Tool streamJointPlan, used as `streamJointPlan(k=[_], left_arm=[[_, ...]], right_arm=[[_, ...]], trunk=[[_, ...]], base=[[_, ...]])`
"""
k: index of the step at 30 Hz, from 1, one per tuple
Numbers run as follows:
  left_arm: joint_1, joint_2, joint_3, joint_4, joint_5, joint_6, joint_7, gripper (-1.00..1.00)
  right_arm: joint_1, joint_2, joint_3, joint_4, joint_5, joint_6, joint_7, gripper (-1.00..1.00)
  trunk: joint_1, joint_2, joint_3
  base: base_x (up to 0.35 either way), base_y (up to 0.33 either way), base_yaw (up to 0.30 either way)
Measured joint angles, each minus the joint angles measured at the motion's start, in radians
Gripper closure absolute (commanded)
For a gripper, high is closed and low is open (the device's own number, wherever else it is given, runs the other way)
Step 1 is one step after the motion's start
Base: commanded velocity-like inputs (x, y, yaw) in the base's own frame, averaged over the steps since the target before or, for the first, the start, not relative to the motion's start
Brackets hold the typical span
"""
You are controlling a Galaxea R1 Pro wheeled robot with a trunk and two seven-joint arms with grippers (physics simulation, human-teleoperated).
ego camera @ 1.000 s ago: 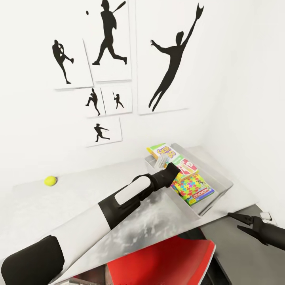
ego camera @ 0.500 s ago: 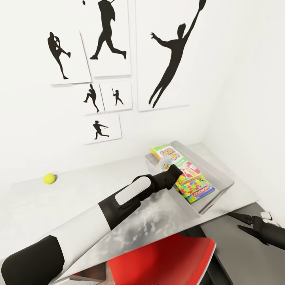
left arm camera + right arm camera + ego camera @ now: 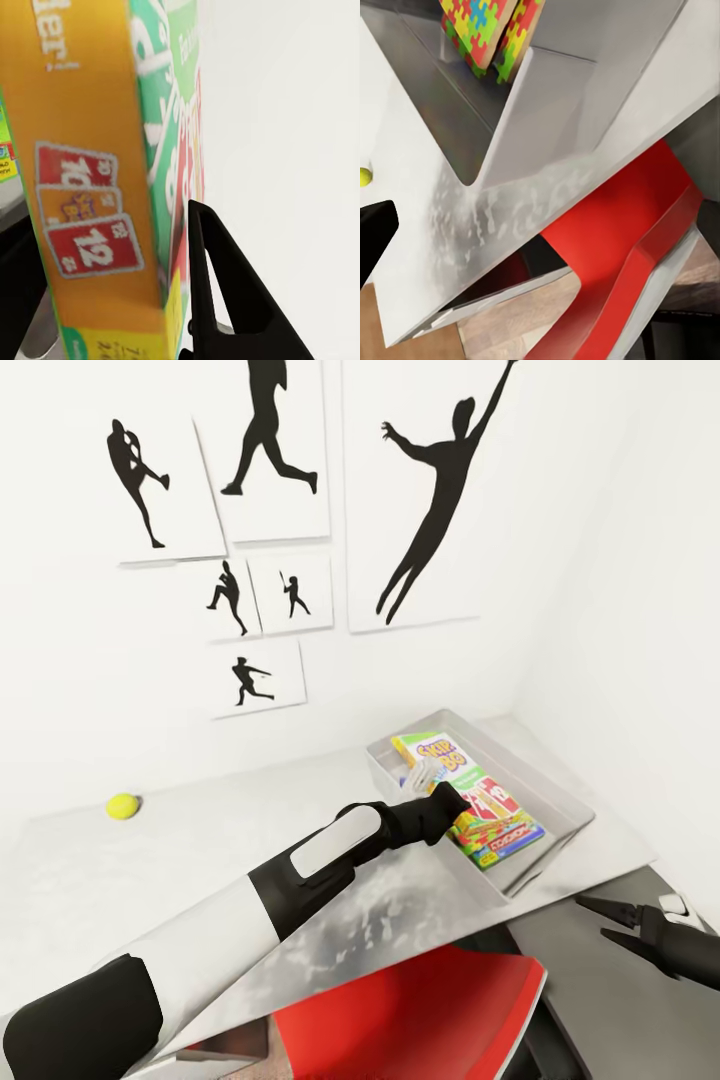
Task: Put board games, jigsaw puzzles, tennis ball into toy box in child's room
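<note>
The toy box (image 3: 560, 800) is a shallow grey tray with slanted sides, and from the head view we see it sitting at the far right end of the white table (image 3: 200, 850), by the wall. Inside it lie flat bright game boxes: the "Skip-Bo" box (image 3: 437, 753) at the back and a blue-edged box (image 3: 510, 840) at the front. Our left gripper (image 3: 424, 775) reaches over the near rim of the tray, but we cannot tell from here how its black fingers stand. The little yellow-green tennis ball (image 3: 123, 805) rests far off on the left part of the table. Our right gripper (image 3: 608, 920) hangs low at the right, over the dark grey top, with its two thin black fingers spread apart and empty. A shiny red chair (image 3: 420, 1010) sits under the table. Black shadow pictures (image 3: 435, 490) hang on the white wall. Compared with a second ago, the whole view has tipped down a bit, and the puzzle-patterned square on top of the pile is now covered by a red and green box. In the left wrist view we see a black finger (image 3: 225, 292) right against a flat orange and green card box (image 3: 97, 187), seemingly pinching it. In the right wrist view we see the tray's smooth grey wall (image 3: 547, 97), two thin jigsaw puzzles (image 3: 484, 30) leaning inside, the ball (image 3: 364, 176) and the red chair (image 3: 615, 247).
</note>
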Motion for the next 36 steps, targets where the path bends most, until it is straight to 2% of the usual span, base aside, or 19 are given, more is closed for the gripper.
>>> streamJointPlan(k=[11,21,33,36], left_arm=[[0.0,0.0,0.001,-0.002,0.001,-0.004,-0.002,1.0],[0.0,0.0,0.0,-0.096,-0.001,-0.01,-0.005,1.0],[0.0,0.0,-0.001,-0.103,-0.004,-0.012,-0.006,1.0],[0.001,0.0,0.0,-0.103,-0.004,-0.013,-0.007,1.0]], right_arm=[[0.0,0.001,0.0,0.0,0.001,0.0,0.0,-1.0],[0.0,0.0,0.0,0.0,0.0,0.0,0.0,-1.0],[0.0,-0.005,0.0,-0.008,-0.006,0.0,0.003,-1.0],[0.001,-0.01,-0.001,-0.016,-0.012,0.0,0.023,-1.0]], trunk=[[0.0,0.0,-0.018],[0.0,0.0,-0.035],[0.0,0.0,-0.054],[0.0,0.0,-0.059]], base=[[0.0,0.0,0.0],[0.0,0.0,0.0],[0.0,0.0,0.0],[0.0,0.0,0.0]])
